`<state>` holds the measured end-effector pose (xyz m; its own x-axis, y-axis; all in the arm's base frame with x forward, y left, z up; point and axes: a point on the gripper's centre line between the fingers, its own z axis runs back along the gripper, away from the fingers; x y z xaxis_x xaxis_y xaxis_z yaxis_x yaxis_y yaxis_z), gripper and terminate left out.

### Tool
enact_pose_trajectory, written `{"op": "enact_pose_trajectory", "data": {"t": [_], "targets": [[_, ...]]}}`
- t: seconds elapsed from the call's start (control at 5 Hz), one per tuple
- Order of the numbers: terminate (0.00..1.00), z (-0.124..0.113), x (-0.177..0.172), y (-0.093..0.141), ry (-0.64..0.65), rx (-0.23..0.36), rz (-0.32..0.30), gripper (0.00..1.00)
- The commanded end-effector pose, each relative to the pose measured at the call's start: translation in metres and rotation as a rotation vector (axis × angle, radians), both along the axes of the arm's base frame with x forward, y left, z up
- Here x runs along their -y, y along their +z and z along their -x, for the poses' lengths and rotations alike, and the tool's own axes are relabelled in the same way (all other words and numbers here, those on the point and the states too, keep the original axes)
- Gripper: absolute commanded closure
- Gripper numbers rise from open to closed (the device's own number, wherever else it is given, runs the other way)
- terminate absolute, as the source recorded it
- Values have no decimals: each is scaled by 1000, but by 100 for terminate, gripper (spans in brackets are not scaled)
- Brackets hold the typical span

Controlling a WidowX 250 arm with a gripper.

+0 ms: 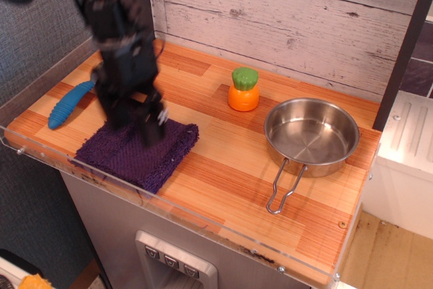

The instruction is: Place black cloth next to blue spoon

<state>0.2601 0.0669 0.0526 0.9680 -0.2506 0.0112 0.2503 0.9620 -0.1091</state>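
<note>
The black cloth (pixel 139 156) lies flat at the front left of the wooden table, close to the front edge. The blue spoon (pixel 67 105) lies just left of and behind it; only its blue handle shows, and the arm hides the bowl. My gripper (pixel 134 128) is motion-blurred over the cloth's back edge. Its fingers stand apart and hold nothing. The cloth is free of them.
An orange toy carrot with a green top (pixel 243 89) stands mid-table. A steel pan (pixel 310 133) sits at the right with its handle pointing to the front. A clear plastic rim (pixel 40 157) runs along the table's left and front edges. A wood plank wall stands behind.
</note>
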Motion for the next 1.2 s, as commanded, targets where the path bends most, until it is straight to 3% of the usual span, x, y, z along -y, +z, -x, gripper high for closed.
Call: {"op": "enact_pose_trajectory", "data": {"t": [0.0, 0.2, 0.4, 0.8, 1.0], "targets": [[0, 11, 22, 83, 18, 120, -121, 0], [0, 20, 21, 94, 126, 109, -132, 0], [0, 24, 17, 98, 204, 110, -90, 0], [0, 27, 16, 97, 227, 75, -73, 0], [100, 27, 16, 97, 227, 75, -73, 0]]}}
